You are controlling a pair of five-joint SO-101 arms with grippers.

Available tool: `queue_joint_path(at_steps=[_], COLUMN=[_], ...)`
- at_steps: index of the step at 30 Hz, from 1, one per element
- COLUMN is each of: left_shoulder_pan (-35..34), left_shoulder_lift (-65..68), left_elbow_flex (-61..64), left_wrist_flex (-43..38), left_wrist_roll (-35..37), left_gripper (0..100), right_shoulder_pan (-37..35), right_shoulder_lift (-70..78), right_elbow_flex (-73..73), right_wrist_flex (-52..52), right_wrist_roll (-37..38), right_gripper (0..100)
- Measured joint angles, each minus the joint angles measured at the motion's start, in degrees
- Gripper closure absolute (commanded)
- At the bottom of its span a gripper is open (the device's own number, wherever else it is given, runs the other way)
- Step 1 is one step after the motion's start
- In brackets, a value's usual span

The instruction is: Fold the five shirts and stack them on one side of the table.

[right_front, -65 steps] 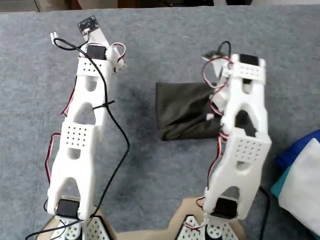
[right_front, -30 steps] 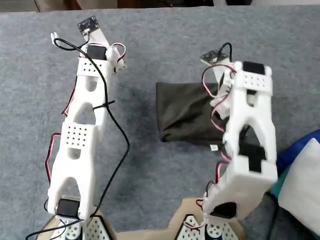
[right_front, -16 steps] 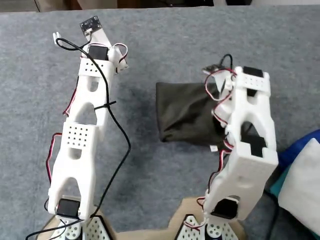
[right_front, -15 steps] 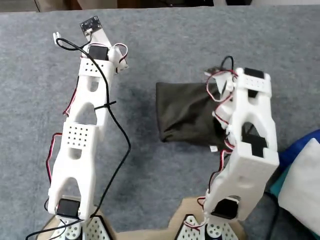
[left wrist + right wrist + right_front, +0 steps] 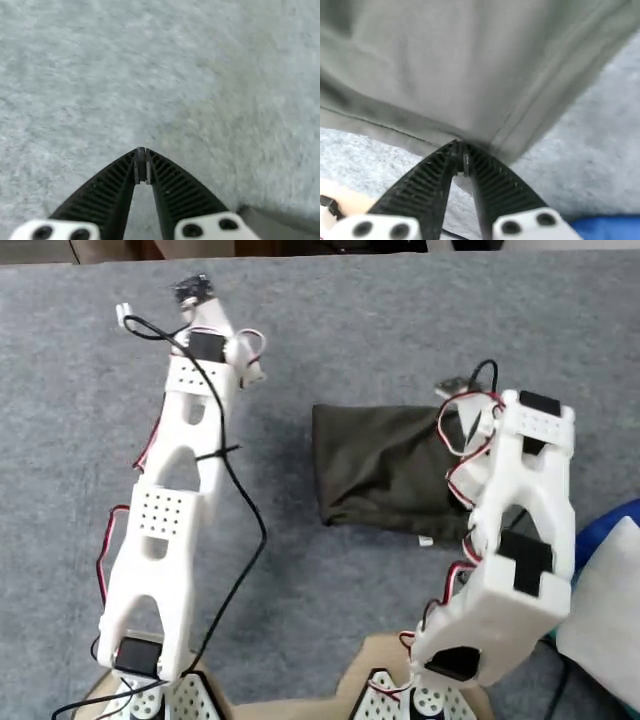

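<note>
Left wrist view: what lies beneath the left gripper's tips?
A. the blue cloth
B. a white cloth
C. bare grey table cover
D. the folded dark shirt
C: the left gripper, shut, hangs over bare grey table cover; the folded dark shirt lies by the other arm.

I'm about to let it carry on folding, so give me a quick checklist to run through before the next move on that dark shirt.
1. Dark shirt folded and lying flat on the table: ok.
2. Right jaws shut, tips at the dark shirt's edge: ok.
3. Cloth actually pinched between the right jaws: cannot tell.
4. Left jaws shut over bare table, off the dark shirt: ok.
5. Cloth pile at the table's right edge, apart from the dark shirt: ok.
6. Cloth pile folded: cannot tell.
</note>
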Motion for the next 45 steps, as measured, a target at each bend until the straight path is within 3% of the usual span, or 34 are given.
queue_joint_path(at_steps=[8,15,21,29,37,45], left_shoulder_pan=[12.0,21.5,21.8,20.2,17.5,14.2], left_shoulder_lift=[-0.1,-0.1,3.0,11.5,11.8,12.0], left_elbow_flex=[-12.1,-13.9,-12.0,-11.9,-12.0,-17.8], left_wrist_flex=[10.8,17.8,17.5,9.8,10.0,15.7], left_wrist_roll=[-3.3,-0.8,-0.6,-4.9,-6.0,-10.1], left_gripper=[98,98,98,98,98,98], right_shoulder_pan=[3.5,5.8,5.8,5.8,5.8,6.6], right_shoulder_lift=[-7.5,-7.8,-7.8,-7.8,-4.4,-1.8], right_elbow_flex=[-1.0,9.6,16.0,22.4,20.5,16.0], right_wrist_flex=[3.5,-8.5,-15.3,-22.0,-23.6,-20.4], right_wrist_roll=[0.0,0.0,-1.4,-1.5,-1.0,-1.0], right_gripper=[99.3,99.3,99.3,99.2,99.2,99.2])
